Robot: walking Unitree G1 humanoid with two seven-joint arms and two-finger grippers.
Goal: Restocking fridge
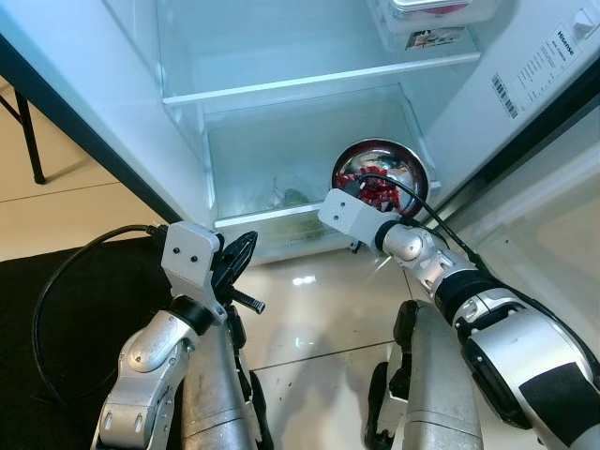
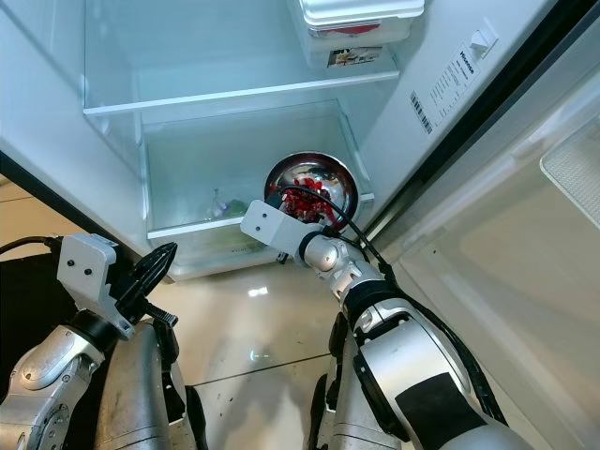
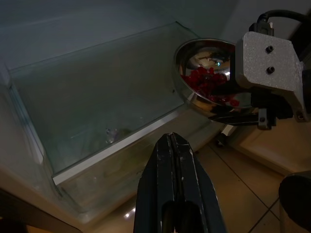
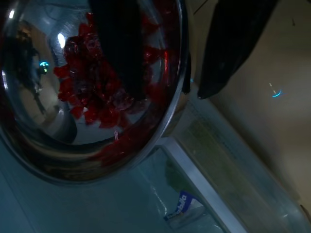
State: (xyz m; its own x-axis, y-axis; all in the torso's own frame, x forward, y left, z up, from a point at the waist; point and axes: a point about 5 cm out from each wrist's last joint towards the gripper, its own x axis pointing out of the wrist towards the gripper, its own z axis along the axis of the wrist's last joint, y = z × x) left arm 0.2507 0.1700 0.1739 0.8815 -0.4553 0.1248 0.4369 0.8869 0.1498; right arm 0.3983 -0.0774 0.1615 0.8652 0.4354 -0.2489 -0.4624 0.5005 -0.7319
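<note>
Steel bowl point(image 1: 382, 175) of red fruit pieces point(image 4: 92, 92): located right of centre in the left eye frame, tilted, at the right front end of the lowest glass shelf point(image 1: 281, 217) of the open fridge point(image 1: 234, 112).

Right gripper point(image 4: 160, 63): open around the bowl rim, one black finger point(image 4: 119, 48) inside over the fruit, the other point(image 4: 233, 43) outside the wall; opened much wider than the thickness of the rim. Wrist block seen directly below the bowl, silver arm running toward the lower right corner.

Left gripper point(image 1: 236, 255): at lower left of centre, below the shelf front, fingers point(image 3: 177, 189) pressed fully together, nothing held, well apart from the bowl.

Drawer point(image 1: 281, 192) under the shelf: transparent, some greenish contents dimly visible at its front. Upper glass shelf point(image 1: 319, 82): across the upper centre. Lidded plastic container point(image 2: 361, 19) with red contents: at the top edge, right of centre. Fridge door point(image 2: 525, 206): open along the right side, white label with barcode point(image 1: 525, 80) on the cabinet wall. Glossy tiled floor point(image 1: 309, 319): at bottom centre. Black cable point(image 1: 66, 281): looping at lower left.
</note>
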